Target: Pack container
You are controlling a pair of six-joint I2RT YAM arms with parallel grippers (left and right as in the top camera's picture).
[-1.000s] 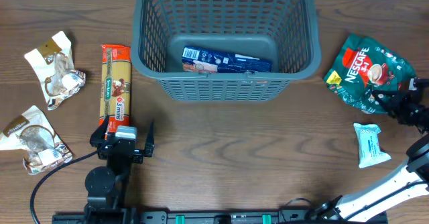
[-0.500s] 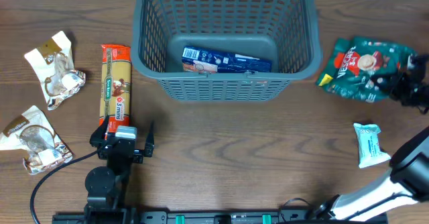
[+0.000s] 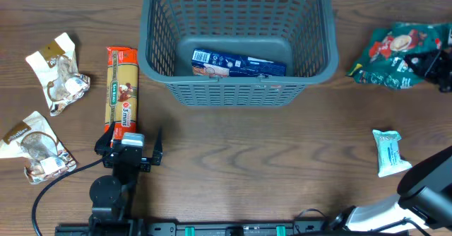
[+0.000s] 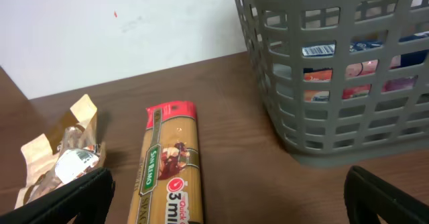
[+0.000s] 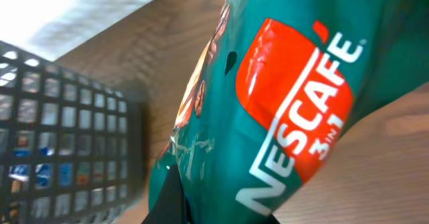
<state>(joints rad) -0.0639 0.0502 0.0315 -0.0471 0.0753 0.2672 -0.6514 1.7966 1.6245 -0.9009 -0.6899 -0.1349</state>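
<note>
The large dark grey plastic basket (image 3: pixel 236 92), rectangular with rounded corners, a thick rim and slotted lattice walls, stands at the far middle of the brown wooden table (image 3: pixel 268 165). A flat blue printed packet (image 3: pixel 239 63) lies on its solid floor. From the left wrist view its near wall (image 4: pixel 322 70) rises just beside a long yellow-and-red pasta packet (image 4: pixel 169 163), and the blue packet shows through the slots. The left gripper (image 3: pixel 131 138) sits at the near end of that pasta packet (image 3: pixel 121 95), its jaws spread wide with nothing between them. Two crumpled beige-and-white wrappers (image 3: pixel 58 72) (image 3: pixel 32 145) lie further left. The right gripper (image 3: pixel 428 61) is clamped on a green Nescafé 3-in-1 pouch (image 3: pixel 399 54), which fills the right wrist view (image 5: pixel 288 117) with the basket (image 5: pixel 60 137) behind it. A second ago that pouch lay nearer on the table, right of the basket; since then it has turned and been carried toward the far right edge. The small white sachet (image 3: pixel 390 151), the basket and the left arm have not moved.
</note>
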